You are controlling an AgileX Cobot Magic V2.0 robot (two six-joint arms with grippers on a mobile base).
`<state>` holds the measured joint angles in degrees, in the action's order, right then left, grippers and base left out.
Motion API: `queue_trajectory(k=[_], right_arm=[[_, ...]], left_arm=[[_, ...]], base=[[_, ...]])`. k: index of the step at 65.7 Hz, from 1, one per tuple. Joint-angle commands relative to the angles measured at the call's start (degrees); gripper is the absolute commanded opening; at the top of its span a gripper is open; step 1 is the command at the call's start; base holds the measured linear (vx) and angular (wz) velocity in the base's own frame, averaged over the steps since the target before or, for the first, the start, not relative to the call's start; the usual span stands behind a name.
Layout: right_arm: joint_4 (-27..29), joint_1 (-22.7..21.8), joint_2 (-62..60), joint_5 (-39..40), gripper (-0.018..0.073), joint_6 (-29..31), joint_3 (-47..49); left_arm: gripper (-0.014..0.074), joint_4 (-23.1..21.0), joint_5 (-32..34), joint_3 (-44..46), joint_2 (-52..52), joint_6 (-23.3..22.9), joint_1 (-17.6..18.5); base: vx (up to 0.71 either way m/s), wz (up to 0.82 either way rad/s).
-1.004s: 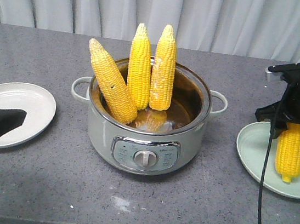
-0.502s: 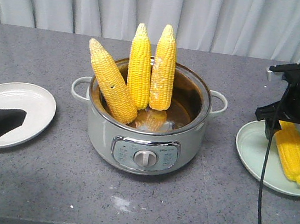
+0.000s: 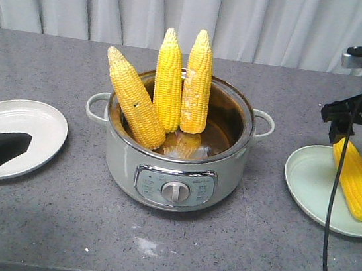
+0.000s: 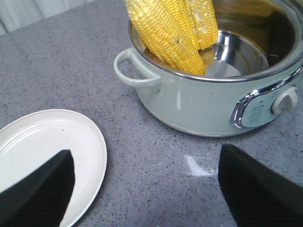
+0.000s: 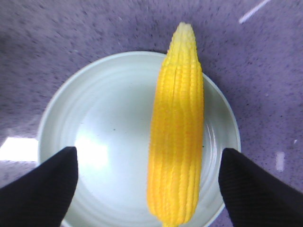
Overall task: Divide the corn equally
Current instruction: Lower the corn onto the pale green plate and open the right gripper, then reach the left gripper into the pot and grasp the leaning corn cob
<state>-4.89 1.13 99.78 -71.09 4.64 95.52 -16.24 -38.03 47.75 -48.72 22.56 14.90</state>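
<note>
Nearest us, at the lower left of the front view, the left gripper (image 4: 147, 189) hangs with its claw wide apart and empty. Just beside it the white plate (image 4: 42, 137) holds nothing, and neither has moved.

At the right edge comes the change. A second ago the right gripper (image 5: 149, 182) held a cob upright over the green plate (image 5: 104, 118). Now that cob (image 5: 177, 127) lies flat across the plate, and the claw has let go and risen, its fingers spread to either side and touching nothing. We judge one share delivered.

In the middle, the cooker (image 3: 173, 168) has three cobs (image 3: 169, 80) standing on end against its rim. Something yellowish lies at its bottom, which we cannot make out. The white plate probably wants the next cob.

The panel around the dial (image 3: 175, 191) carries print too small to read, and no brand shows. Farthest back hangs a pale curtain (image 3: 282, 22).
</note>
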Motion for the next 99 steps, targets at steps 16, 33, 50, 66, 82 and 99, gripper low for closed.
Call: queue_trajectory(k=[16,33,50,66,82,99], right_arm=[[1.87,7.10,-17.91,7.27,0.0594,0.85,-7.37],[1.89,14.71,-32.62,25.46,0.0594,0.80,-27.09],[6.61,15.25,-42.09,33.08,0.0594,2.55,-37.72],[10.50,15.25,-48.40,35.65,0.0594,5.49,-43.01],[11.42,15.19,-49.26,35.38,0.0594,5.49,-43.01],[11.43,15.19,-49.26,35.21,0.0594,5.49,-43.01]], left_arm=[[0.0580,-0.98,3.04,1.78,0.05,-0.04,0.36],[0.0580,-0.98,3.04,1.78,0.05,-0.04,0.36],[0.0580,-0.98,3.81,1.78,0.02,-0.04,0.36],[0.0580,-7.93,8.88,1.78,-2.91,0.76,0.41],[0.0581,-19.02,15.79,2.27,-9.43,10.72,0.43],[0.0581,-28.10,15.15,10.75,-20.30,19.96,0.43]], base=[[0.00,0.00],[0.00,0.00],[0.00,0.00],[0.00,0.00],[0.00,0.00],[0.00,0.00]])
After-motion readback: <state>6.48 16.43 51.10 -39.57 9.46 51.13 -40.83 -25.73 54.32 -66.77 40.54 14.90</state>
